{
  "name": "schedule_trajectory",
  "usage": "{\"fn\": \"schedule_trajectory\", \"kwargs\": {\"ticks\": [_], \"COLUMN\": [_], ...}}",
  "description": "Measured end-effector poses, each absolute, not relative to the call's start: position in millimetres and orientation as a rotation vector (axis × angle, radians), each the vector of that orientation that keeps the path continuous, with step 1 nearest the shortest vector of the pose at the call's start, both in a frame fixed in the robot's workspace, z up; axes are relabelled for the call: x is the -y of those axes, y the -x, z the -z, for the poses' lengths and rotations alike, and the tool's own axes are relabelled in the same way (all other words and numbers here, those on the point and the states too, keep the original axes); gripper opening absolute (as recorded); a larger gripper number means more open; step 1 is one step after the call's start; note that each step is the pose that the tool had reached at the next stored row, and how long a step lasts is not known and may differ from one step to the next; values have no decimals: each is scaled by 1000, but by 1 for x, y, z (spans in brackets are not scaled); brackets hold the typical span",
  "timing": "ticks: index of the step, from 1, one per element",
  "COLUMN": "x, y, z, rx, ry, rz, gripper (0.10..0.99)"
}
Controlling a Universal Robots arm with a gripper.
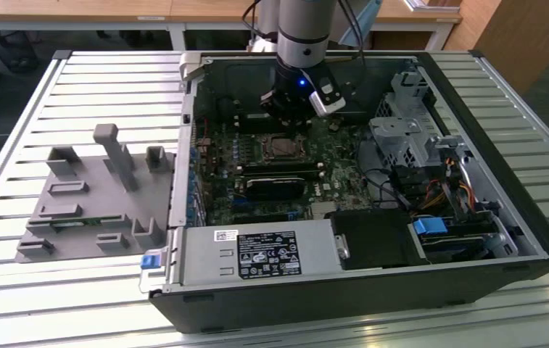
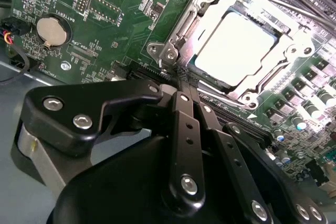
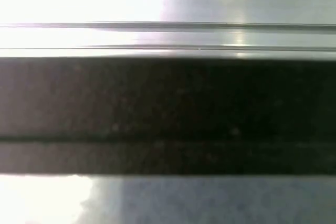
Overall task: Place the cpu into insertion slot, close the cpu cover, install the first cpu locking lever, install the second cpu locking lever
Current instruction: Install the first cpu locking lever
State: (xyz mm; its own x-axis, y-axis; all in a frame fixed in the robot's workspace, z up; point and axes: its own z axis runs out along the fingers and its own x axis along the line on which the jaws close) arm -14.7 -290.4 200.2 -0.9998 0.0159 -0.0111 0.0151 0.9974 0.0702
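Gripper (image 2: 181, 80) nearest lens, fingers pressed together, holding nothing, tips at near edge of insertion slot (image 2: 173, 51). Cpu (image 2: 233, 48) already seated; cpu cover (image 2: 294, 51) lies flat over it, framing it, likely for lever work.

Pale silver cpu (image 2: 234, 48), green motherboard (image 2: 121, 30), black gripper (image 2: 181, 80)
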Motion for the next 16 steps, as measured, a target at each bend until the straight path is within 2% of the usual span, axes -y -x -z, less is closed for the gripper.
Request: {"fn": "schedule_trajectory", "kwargs": {"ticks": [16], "x": [288], "y": [14], "z": [-195], "rx": [-3129], "ry": [-24], "rz": [-92], "gripper": [106]}}
